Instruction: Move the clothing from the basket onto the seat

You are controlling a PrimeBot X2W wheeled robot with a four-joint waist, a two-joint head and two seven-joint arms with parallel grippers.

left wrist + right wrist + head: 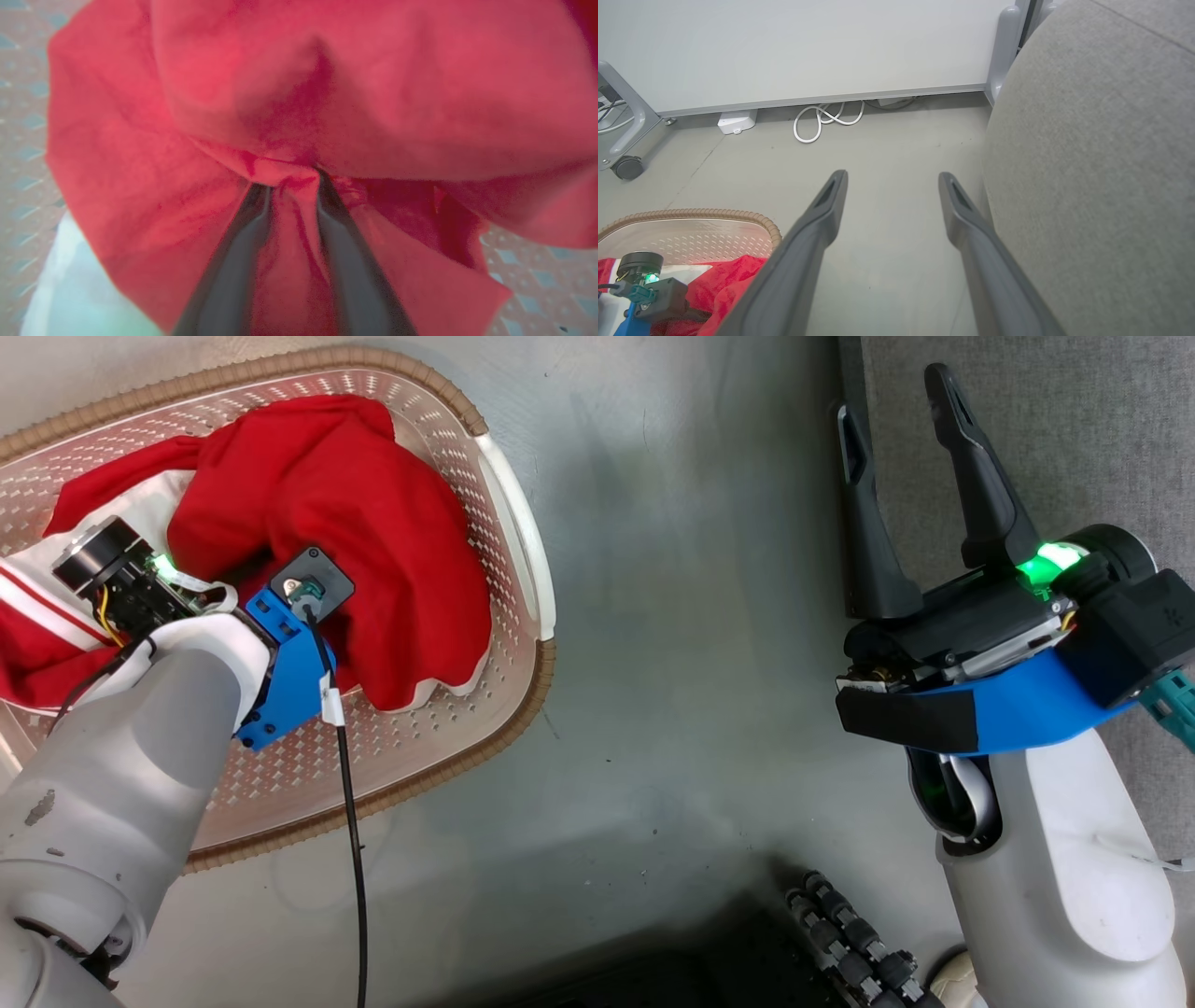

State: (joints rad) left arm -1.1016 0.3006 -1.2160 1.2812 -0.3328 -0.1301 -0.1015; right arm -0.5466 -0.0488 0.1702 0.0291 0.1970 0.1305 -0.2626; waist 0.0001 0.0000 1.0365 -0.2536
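The red clothing [373, 523] lies heaped in the cream perforated basket [523, 691], and a red piece with white striped trim [37, 616] shows at the left. My left arm reaches down into the pile. In the left wrist view my left gripper [294, 182] is closing on a creased fold of the plain red clothing [373, 93]. My right gripper [892, 397] hangs open and empty over the floor beside the grey seat [1074, 429]. The right wrist view shows that gripper [892, 176] next to the seat [1101, 163], with the basket [691, 214] at lower left.
Grey floor [691, 616] separates basket and seat. A white panel on a wheeled frame [626, 168] stands beyond, with a coiled white cable [822, 119] and a small white box [735, 123] at its foot. My base's roller wheel [850, 924] is at the bottom.
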